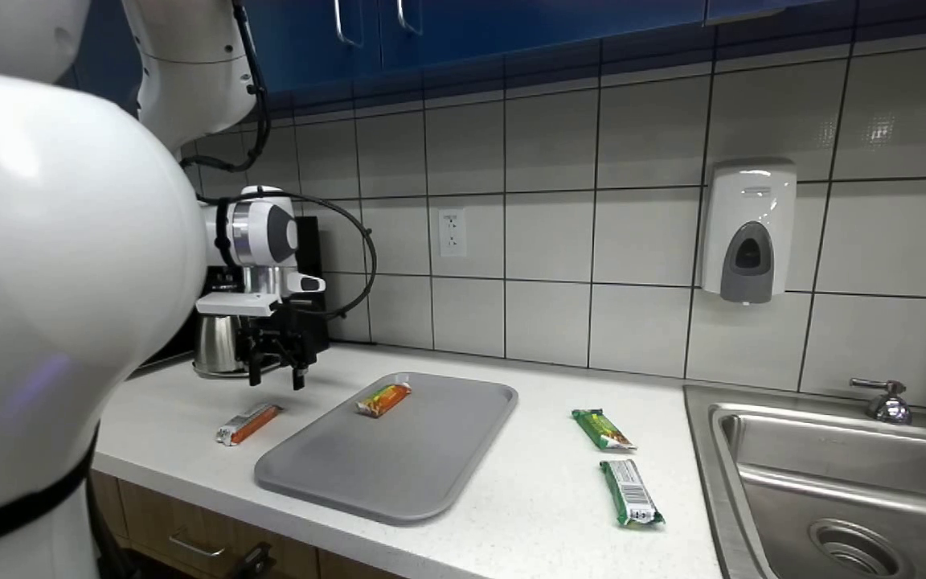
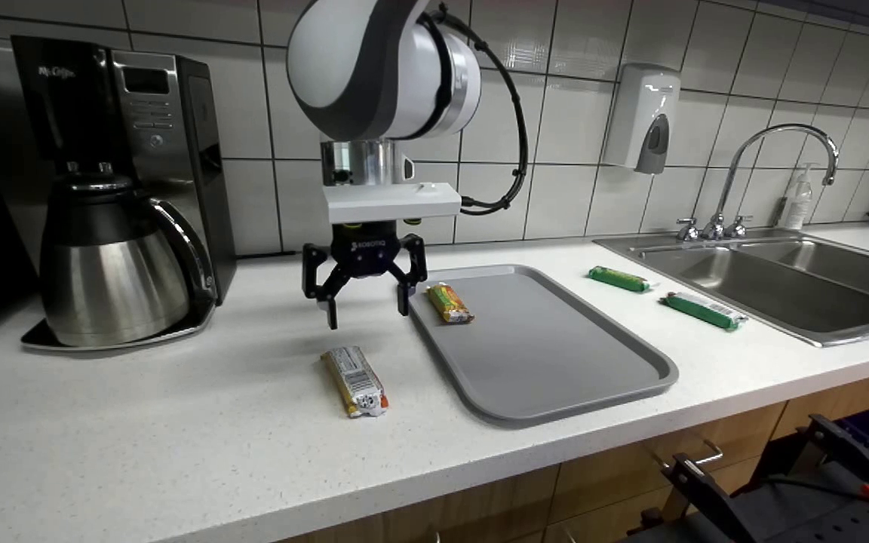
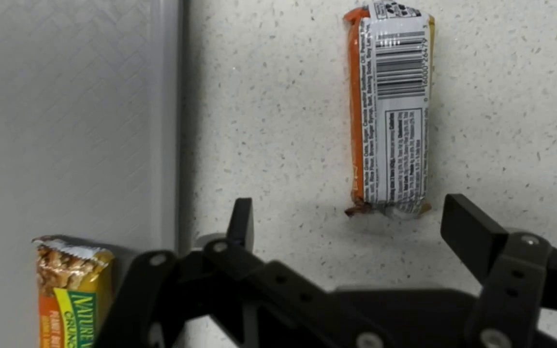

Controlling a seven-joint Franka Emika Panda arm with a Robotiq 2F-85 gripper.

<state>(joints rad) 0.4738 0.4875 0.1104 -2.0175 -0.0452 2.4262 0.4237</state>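
Note:
My gripper hangs above the counter, open, with nothing between its fingers. Nearest to it is a granola bar in an orange and yellow wrapper, lying on the counter with its white barcode side up. In the wrist view its near end lies between and just beyond the fingertips, apart from them. A grey tray lies beside that bar. On the tray rests a Nature Valley peanut butter bar, printed front up, near one edge; the gripper hides part of it in the wrist view.
Two green-wrapped bars lie on the counter between tray and steel sink. A coffee maker with a steel carafe stands near the gripper. On the tiled wall hangs a soap dispenser; blue cabinets overhang the counter.

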